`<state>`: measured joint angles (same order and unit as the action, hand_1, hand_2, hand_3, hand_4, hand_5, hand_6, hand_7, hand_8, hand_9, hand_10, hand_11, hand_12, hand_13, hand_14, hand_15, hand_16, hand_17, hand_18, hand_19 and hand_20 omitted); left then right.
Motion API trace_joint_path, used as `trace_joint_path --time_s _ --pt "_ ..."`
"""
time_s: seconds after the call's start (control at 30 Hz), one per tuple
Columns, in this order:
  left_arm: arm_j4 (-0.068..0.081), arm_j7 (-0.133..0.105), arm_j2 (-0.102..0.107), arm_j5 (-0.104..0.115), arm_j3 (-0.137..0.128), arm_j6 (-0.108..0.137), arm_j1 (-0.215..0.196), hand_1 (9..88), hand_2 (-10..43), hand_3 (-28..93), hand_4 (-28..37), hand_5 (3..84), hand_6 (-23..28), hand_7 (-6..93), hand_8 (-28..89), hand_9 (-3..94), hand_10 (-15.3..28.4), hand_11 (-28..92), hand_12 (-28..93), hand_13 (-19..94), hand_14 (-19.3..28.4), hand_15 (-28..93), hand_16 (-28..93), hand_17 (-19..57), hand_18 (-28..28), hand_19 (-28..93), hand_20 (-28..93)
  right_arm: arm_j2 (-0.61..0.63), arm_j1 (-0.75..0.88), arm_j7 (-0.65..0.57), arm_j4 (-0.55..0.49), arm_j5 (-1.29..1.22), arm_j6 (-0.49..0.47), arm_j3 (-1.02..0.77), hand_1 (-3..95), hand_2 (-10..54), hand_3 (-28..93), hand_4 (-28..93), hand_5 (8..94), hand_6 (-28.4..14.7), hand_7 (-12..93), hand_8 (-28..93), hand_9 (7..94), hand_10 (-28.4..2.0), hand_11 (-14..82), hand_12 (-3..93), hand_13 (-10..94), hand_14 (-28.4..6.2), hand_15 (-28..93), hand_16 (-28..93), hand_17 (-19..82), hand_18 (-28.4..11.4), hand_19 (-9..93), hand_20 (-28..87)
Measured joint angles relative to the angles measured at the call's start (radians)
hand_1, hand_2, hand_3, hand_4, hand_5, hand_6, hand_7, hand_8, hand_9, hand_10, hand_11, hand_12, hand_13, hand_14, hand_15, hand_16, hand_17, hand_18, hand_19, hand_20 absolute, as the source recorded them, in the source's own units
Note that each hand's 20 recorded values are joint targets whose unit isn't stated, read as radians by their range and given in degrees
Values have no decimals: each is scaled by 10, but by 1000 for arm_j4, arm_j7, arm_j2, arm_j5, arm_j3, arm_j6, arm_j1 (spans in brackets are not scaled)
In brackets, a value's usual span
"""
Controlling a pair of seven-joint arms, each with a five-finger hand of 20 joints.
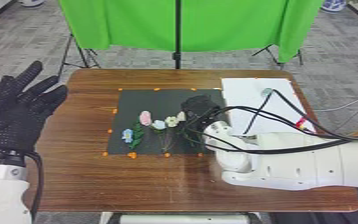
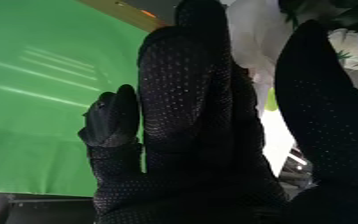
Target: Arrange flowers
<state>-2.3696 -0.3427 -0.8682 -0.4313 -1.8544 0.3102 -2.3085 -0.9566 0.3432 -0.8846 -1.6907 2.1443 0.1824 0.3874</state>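
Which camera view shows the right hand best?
The right wrist view: the right hand is close up there, its fingers curled and its thumb apart from them. The head view shows it small and dark, over the mat beside the flowers.

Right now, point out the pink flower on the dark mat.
It's the long pink flower between the blue flower at left and the pale flowers at right; none of those looks pink.
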Motion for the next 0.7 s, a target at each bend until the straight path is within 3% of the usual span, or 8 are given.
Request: trace_joint_path --time_s 0.7 --pt "-1 -2 -9 0 0 2 -9 199 85 764 -283 326 84 147 -98 307 199 260 106 240 278 539 -105 -64 280 693 -32 25 -21 -5 -33 0 5 1 359 -95 768 -282 639 9 158 -125 812 -101 258 168 793 -46 639 176 433 -194 932 348"
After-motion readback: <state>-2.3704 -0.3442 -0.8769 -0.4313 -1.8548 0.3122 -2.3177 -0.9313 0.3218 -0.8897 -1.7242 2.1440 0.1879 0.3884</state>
